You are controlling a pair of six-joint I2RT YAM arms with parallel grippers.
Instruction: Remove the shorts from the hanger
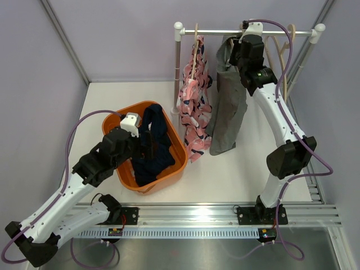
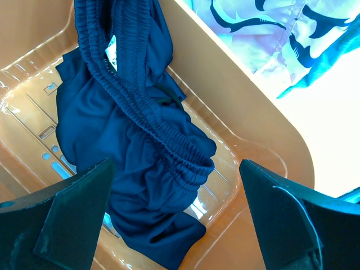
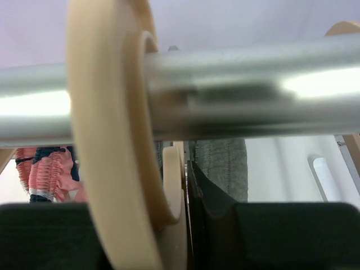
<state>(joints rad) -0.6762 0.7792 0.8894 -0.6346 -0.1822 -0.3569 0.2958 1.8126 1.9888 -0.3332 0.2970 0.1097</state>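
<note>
Right pincer (image 1: 245, 38): up at twelve o'clock on the rail (image 1: 216, 32), fingers either side of the wooden hanger (image 3: 107, 118) neck, grey waistband just beside. Narrow gap, but clamped or only bracketing, cannot tell.
Left pincer (image 2: 174, 169): spread wide, gripping nothing, hovers over the orange basket (image 1: 112, 126) at eight o'clock.
Navy shorts (image 2: 140, 163): off the rack, crumpled in the basket, waistband running up toward its twelve o'clock rim.
Pink shorts (image 1: 194, 104): on a hanger toward the eleven o'clock end of the rail, hanging free, touched by neither arm.
Grey shorts (image 1: 229, 104): on the hanger under the right pincer, drooping toward the table, just beside the pink pair at its three o'clock.
Spare hangers (image 1: 284, 53): bare, at the one o'clock end of the rail.
Step in hand: by the look of it, second garment of three, going for the grey pair's hanger up top.
Next move: likely calls for a firm hold on that hanger, then the cloth slipped off or the hook lifted clear over the rail. Left pincer free to come across and draw the grey hem toward the basket.
Watch for: cloth snagging, pink hanger swinging.
</note>
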